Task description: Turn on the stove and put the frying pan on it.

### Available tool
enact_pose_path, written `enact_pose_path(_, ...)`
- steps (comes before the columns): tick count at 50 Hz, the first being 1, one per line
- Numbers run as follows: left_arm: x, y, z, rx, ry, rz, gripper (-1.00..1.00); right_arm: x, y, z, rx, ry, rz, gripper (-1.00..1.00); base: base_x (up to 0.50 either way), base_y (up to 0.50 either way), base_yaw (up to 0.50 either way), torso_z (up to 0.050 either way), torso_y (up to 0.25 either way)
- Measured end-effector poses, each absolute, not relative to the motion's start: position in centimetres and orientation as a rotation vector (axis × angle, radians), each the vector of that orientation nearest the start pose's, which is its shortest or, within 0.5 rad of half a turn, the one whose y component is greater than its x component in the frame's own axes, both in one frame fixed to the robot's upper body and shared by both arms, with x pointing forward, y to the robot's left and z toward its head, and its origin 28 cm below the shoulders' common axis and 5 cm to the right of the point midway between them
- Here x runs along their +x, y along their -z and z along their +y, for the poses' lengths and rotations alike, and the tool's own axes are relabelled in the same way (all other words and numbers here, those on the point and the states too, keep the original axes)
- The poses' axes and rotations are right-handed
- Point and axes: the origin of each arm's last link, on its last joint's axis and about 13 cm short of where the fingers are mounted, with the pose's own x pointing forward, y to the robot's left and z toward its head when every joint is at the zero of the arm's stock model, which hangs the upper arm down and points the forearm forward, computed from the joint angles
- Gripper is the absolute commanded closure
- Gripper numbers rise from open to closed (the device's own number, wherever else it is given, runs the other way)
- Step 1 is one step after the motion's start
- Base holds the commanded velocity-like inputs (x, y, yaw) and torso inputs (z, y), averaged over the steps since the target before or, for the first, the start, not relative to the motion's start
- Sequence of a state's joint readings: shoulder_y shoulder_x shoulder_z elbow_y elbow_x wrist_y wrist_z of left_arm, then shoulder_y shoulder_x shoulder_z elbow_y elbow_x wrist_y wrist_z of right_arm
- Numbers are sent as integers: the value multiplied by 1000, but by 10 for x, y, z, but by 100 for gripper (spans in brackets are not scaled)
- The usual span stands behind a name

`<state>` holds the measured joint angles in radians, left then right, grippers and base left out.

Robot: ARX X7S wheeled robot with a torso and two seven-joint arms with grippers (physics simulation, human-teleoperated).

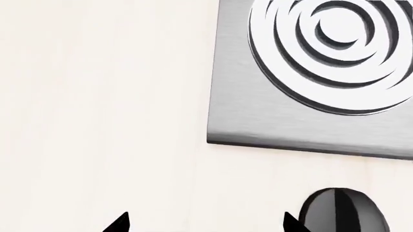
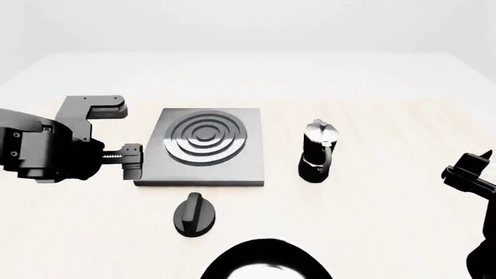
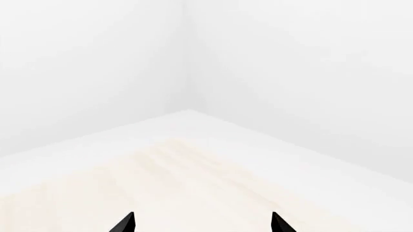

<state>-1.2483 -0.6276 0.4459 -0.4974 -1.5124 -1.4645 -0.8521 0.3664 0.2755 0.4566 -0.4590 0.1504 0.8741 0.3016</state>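
Looking over the desk (image 2: 403,221), we took the stove (image 2: 203,148) as our landmark. It lay flat on the pale surface, its burner rings facing up and bare, so nothing was yet set on it. The knob (image 2: 194,214) stood apart from the slab, just in front of its near edge, which we judged sensible because a hand or tool can turn it without reaching over the rings. The frying pan (image 2: 268,261) waited nearer to us than the knob, only its dark glossy rim showing at the edge of the head view; its handle was out of sight. The moka pot (image 2: 319,152) stood upright to the right of the stove, clear of it.

Our left tool (image 2: 132,161) hovered just beside the left edge of the stove, released and grasping nothing; its wrist view showed two separated tips with the knob near one of them. We judged it was placed there to approach the knob first. Our right tool (image 3: 201,224) was well away on the right of the stove, also released and empty, pointing at bare desk.
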Motion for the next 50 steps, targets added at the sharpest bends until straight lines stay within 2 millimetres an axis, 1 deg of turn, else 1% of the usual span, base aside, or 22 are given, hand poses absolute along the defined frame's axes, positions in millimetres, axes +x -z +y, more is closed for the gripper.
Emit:
enact_pose_path(11, 322, -228, 305, -55, -23, 923, -100, 232, -156, -229, 22, 705, -28, -100, 0, 0, 0, 0, 0)
enact_pose_path(20, 325, -216, 312, -93, 46, 934, -100, 232, -156, -229, 22, 704, -25, -100, 0, 0, 0, 0, 0)
enact_pose_path(31, 327, -202, 319, -105, 82, 956, -100, 232, -156, -228, 20, 698, -24, -100, 0, 0, 0, 0, 0)
enact_pose_path(38, 330, -191, 318, -108, 106, 974, -100, 233, -157, -228, 20, 695, -25, -100, 0, 0, 0, 0, 0)
enact_pose_path(50, 337, -172, 312, -90, 134, 1014, -100, 233, -158, -227, 20, 689, -27, -100, 0, 0, 0, 0, 0)
